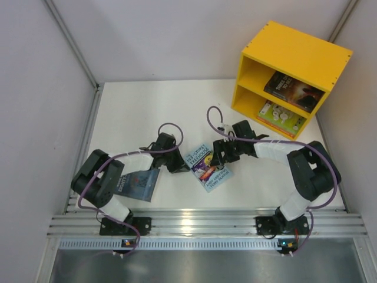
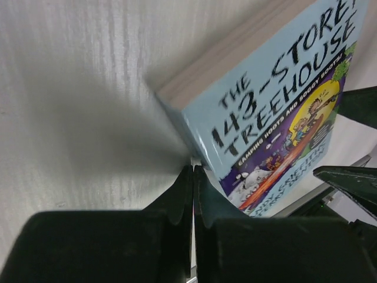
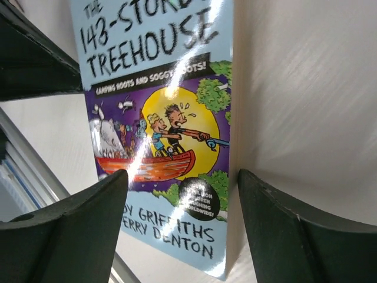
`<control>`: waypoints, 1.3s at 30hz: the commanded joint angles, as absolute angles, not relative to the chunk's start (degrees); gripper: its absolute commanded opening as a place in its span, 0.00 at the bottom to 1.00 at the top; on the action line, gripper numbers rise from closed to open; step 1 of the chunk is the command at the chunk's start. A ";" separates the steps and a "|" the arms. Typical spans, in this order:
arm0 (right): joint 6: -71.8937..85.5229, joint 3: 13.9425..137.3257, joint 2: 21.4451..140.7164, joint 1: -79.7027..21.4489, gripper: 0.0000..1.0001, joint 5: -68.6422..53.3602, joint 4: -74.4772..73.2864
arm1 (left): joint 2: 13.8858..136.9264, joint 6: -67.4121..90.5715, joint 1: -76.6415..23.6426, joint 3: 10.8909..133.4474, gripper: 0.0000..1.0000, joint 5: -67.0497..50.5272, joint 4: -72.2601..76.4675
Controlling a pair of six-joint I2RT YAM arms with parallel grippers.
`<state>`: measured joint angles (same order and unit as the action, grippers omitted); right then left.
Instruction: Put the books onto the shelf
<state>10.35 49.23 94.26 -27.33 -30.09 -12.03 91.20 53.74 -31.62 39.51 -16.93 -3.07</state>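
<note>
A light blue book lies flat on the white table between the two arms. My left gripper is shut with nothing in it, its tips touching the book's near corner. My right gripper is open and straddles the book's lower end, one finger over the cover and one beside the page edge. A blue-grey book lies by the left arm. The yellow shelf stands at the back right, holding a dark book above and a lime green book below.
An aluminium rail runs along the near table edge beneath the arm bases. White walls close in the left, back and right sides. The right gripper's fingers show at the right of the left wrist view.
</note>
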 commanded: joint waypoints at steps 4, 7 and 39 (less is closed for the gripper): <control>23.53 42.02 92.28 -28.83 0.68 -37.09 5.77 | 95.10 54.75 -33.05 40.78 0.00 -15.12 -0.44; 26.44 40.52 92.20 -28.83 0.53 -37.62 9.57 | 94.49 54.67 -33.49 40.61 0.00 -14.68 -0.44; 42.71 32.61 85.87 -20.65 0.00 -57.13 34.62 | 77.60 47.81 -23.55 38.58 0.75 -24.34 -0.45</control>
